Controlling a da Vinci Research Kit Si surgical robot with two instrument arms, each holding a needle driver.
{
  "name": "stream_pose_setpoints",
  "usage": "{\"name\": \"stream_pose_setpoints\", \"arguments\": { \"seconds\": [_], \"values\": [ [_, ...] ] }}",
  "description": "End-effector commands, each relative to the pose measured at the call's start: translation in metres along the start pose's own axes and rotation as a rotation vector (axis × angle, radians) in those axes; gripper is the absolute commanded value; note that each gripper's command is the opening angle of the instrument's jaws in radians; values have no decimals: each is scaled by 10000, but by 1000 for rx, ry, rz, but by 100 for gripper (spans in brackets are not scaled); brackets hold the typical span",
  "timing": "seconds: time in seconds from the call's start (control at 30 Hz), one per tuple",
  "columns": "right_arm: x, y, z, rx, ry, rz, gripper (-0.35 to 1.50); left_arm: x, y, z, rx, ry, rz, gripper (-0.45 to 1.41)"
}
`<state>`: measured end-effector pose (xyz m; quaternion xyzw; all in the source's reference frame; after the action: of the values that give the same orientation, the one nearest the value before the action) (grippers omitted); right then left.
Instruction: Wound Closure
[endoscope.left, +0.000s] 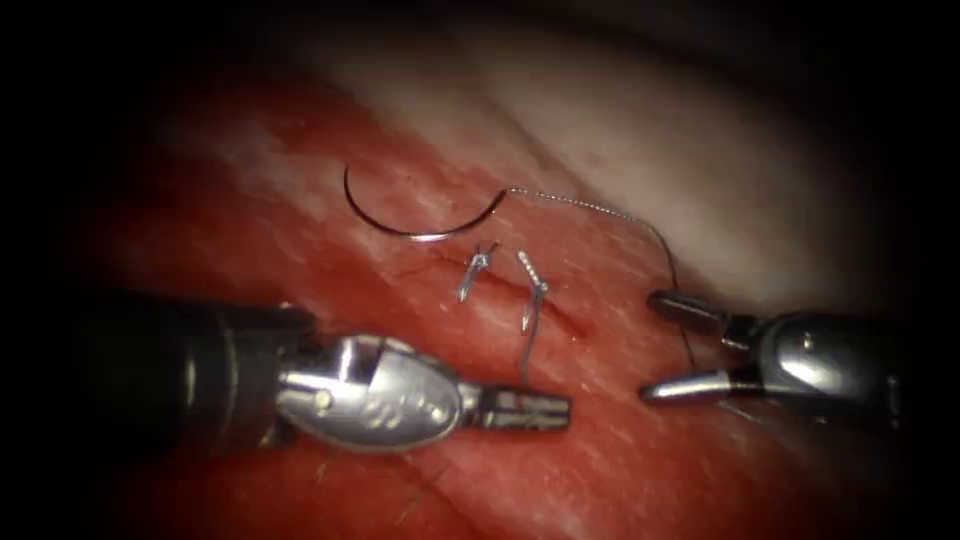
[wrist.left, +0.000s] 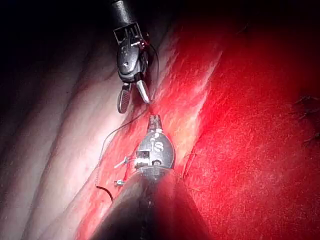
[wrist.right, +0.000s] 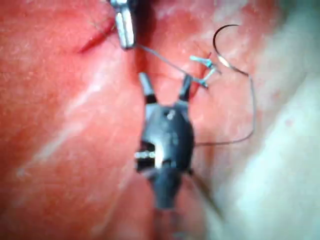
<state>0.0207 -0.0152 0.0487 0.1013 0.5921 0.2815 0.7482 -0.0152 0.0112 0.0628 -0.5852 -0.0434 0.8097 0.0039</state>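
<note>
The tissue is crossed by the cut. The left tool, jaws closed on a thread end, is seen below the cut. The right tool, jaws spread and empty, is seen at its right. The needle is seen free on the tissue above the cut, curving left to right, roughly equally near both tools.

Thread behind right tool

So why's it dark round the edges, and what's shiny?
Endoscope view: the light falls on the tissue, edges go dark; glare on the left tool, shut on the thread, and the open, empty right tool. The needle lies loose on the tissue.
</note>
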Motion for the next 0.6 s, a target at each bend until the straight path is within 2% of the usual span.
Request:
{"name": "stream_pose_setpoints", "arguments": {
  "seconds": [0.03, 0.23, 0.27, 0.3, 0.6],
  "values": [
    [-7, -5, 16, 21, 12, -34, 148, -5, 0, 4, -7, 7, -3, -45],
    [-22, -2, 46, 46, 10, -159, 148, -3, -14, -7, 2, -3, -11, -45],
    [-25, 0, 56, -3, -38, -219, 148, -1, -18, -11, 11, 1, -15, -45],
    [-25, 1, 61, -14, -47, -247, 148, 1, -20, -12, 16, 8, -18, -45],
    [-24, -1, 99, -59, -28, -406, 148, 5, -20, -10, 23, 6, -20, -45]
  ]
}}
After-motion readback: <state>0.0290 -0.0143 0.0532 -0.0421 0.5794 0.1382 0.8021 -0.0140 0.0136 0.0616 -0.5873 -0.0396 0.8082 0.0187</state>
